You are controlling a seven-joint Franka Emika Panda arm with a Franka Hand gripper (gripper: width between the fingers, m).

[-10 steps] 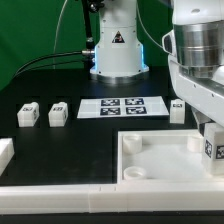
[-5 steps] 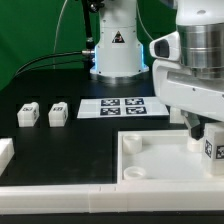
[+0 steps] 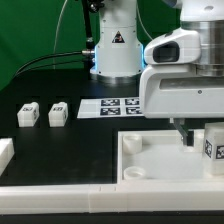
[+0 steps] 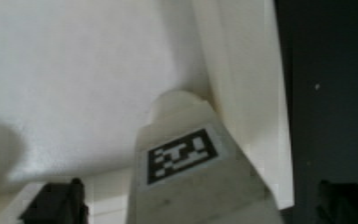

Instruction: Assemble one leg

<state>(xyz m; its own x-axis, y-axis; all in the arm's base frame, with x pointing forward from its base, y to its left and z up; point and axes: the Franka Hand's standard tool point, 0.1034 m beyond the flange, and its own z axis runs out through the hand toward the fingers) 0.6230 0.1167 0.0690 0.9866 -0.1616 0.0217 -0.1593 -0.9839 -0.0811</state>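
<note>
The gripper [image 3: 190, 135] hangs low over the panel [image 3: 150, 160] at the exterior view's right, its fingers dropped beside a leg [image 3: 212, 143] that stands upright on the panel's near right corner, tag facing the camera. That corner is probably where a socket sits, so the leg looks parked there for seating. In the wrist view the same leg [image 4: 194, 150] rises between the two dark fingertips [image 4: 55, 200], which stand wide apart at either side without touching it, so the claw is spread, ready to close. From this angle I can't tell whether the leg is already pressed home. Two more legs [image 3: 28, 115] and [image 3: 58, 114] wait at the exterior view's left, well apart from the marker board [image 3: 118, 106].
</note>
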